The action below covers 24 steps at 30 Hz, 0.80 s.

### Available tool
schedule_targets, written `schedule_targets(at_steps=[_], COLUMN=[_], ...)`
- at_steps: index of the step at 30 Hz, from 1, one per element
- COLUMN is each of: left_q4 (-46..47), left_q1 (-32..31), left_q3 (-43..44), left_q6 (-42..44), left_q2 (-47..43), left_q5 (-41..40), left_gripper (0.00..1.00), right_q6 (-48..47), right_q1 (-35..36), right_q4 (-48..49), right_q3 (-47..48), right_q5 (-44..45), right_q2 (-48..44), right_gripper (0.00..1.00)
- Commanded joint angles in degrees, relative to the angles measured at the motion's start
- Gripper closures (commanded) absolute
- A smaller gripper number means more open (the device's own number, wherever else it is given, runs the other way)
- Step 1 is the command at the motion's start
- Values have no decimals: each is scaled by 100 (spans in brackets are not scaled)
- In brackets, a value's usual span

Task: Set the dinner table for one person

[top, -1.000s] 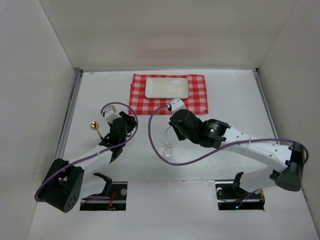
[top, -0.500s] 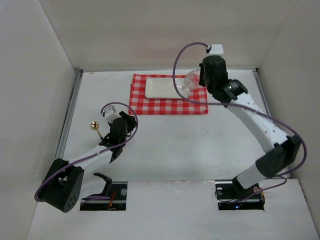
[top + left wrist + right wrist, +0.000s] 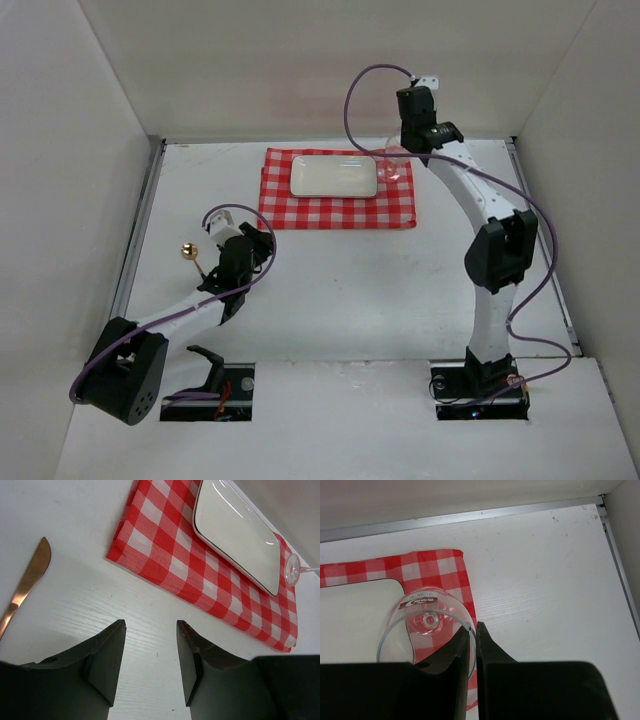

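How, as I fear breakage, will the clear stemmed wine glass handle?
Probably fragile and slippery: the clear stemmed wine glass is thin, smooth, pinched at its rim by the right end effector. Likely tippy: small foot, thin stem.

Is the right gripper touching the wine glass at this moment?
Touching. The right wrist view shows the right gripper shut on the rim of the wine glass, one finger on each side, with no gap.

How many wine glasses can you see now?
1. The wine glass is held by its rim in the right gripper, over the right end of the checked cloth, beside the plate. None seems hidden.
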Motion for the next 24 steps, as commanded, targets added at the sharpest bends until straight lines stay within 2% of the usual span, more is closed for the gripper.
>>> schedule_targets(at_steps=[1,24], left_q4=[304,312], left_q1=[19,36], left_q3=[-12,-4], left_q6=[-42,-77], left_q2=[-135,-21], left_q5=[61,69], left_gripper=[57,57], right_q6=[-114,-431], right_q1=[-28,-230], right_q4=[218,-458], right_q3=[585,2194], right_q5=[264,220], right_q2=[-35,1257], right_gripper=[100,100])
